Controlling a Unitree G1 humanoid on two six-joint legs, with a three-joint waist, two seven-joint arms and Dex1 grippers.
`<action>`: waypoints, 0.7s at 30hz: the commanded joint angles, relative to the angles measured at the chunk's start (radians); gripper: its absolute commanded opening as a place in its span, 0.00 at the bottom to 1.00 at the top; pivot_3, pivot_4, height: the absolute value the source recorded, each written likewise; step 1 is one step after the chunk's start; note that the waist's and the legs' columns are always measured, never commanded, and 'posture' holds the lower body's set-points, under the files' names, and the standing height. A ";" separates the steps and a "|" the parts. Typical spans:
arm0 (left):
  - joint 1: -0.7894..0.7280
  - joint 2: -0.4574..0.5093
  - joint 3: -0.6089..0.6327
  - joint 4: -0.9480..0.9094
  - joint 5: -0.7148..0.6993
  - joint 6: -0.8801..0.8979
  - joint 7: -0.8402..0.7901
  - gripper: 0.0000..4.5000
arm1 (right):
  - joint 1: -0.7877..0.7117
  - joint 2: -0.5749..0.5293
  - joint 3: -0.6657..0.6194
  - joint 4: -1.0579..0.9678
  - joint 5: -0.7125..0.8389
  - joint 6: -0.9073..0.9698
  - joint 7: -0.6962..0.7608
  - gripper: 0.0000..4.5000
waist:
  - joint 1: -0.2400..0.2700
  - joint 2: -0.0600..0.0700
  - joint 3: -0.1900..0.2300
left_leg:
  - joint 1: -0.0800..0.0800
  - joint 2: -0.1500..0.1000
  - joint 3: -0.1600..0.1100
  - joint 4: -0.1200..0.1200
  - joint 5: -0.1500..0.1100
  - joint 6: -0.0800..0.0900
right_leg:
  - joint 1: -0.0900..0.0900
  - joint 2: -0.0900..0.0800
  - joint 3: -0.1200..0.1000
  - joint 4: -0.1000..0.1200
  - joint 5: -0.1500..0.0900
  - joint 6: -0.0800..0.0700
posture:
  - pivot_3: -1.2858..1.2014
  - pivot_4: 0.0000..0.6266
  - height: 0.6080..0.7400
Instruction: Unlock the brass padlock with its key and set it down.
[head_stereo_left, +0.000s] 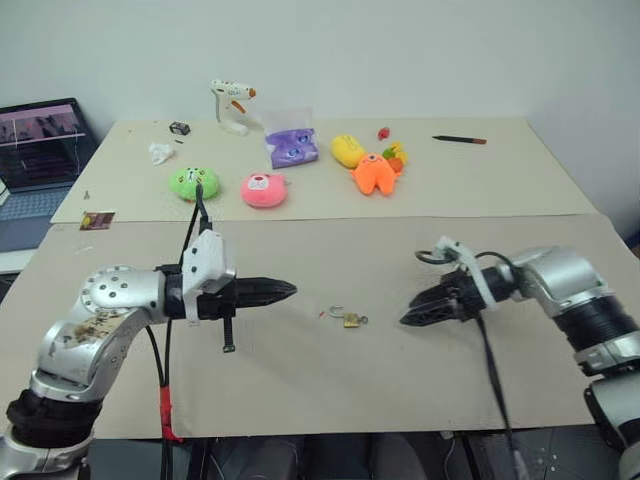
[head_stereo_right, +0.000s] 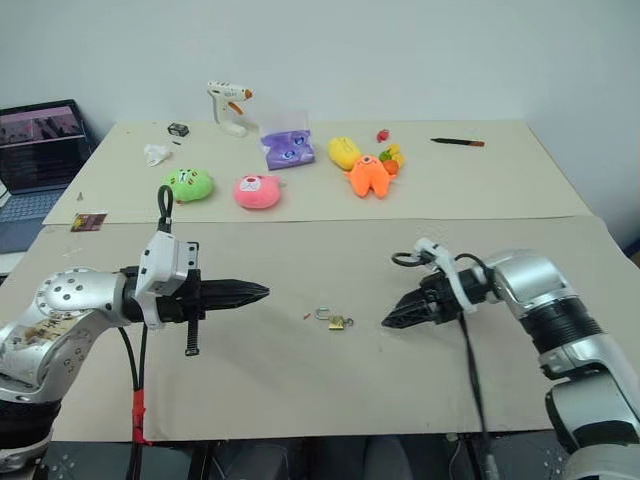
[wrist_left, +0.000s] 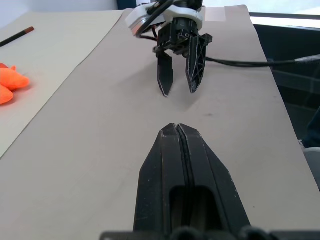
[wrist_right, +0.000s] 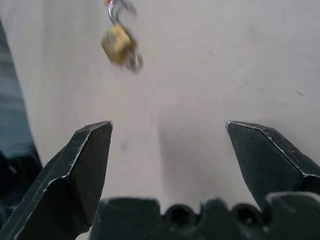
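The brass padlock (head_stereo_left: 352, 320) lies on the grey-brown table cover between my two grippers, touching neither. Its thin silver shackle (wrist_right: 116, 9) points away from the right gripper. A small silvery bit at the body's base looks like the key (wrist_right: 134, 61), blurred here. My right gripper (head_stereo_left: 410, 318) is open and empty a short way to the padlock's right, pointing down towards it; its fingertips (wrist_right: 102, 131) stand wide apart. My left gripper (head_stereo_left: 290, 290) is shut with nothing in it, hovering level to the padlock's left and pointing right.
At the back of the table lie a green plush (head_stereo_left: 194, 183), a pink plush (head_stereo_left: 264, 190), an orange plush (head_stereo_left: 374, 173), a yellow toy (head_stereo_left: 347, 150), a purple bag (head_stereo_left: 291, 148), a glue gun (head_stereo_left: 230, 106) and a pencil (head_stereo_left: 459, 139). A laptop (head_stereo_left: 40, 150) stands at the far left.
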 joint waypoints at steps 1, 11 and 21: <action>0.024 0.034 0.006 0.023 -0.004 -0.014 -0.052 0.12 | 0.077 -0.018 -0.175 -0.112 -0.028 -0.335 -0.022 1.00 | -0.004 0.000 0.000 | -0.001 0.000 0.000 0.000 0.000 0.000 | 0.000 0.000 0.000 0.000 0.000 0.000 | 0.52 0.24 1.00; 0.025 0.072 0.065 0.142 -0.018 0.012 -0.067 0.82 | 0.423 -0.027 -0.486 -0.623 0.087 -0.307 -0.185 1.00 | -0.007 0.002 0.002 | -0.006 0.001 0.000 -0.001 0.003 0.002 | -0.003 0.002 0.000 0.000 0.000 0.000 | 0.52 0.24 1.00; 0.094 0.128 0.090 0.109 0.018 0.087 0.007 1.00 | 0.629 0.057 -0.618 -0.730 0.095 -0.247 -0.371 1.00 | -0.004 0.002 0.002 | -0.004 0.001 0.001 -0.001 0.002 0.003 | -0.002 0.002 0.001 -0.001 0.000 0.000 | 0.52 0.24 1.00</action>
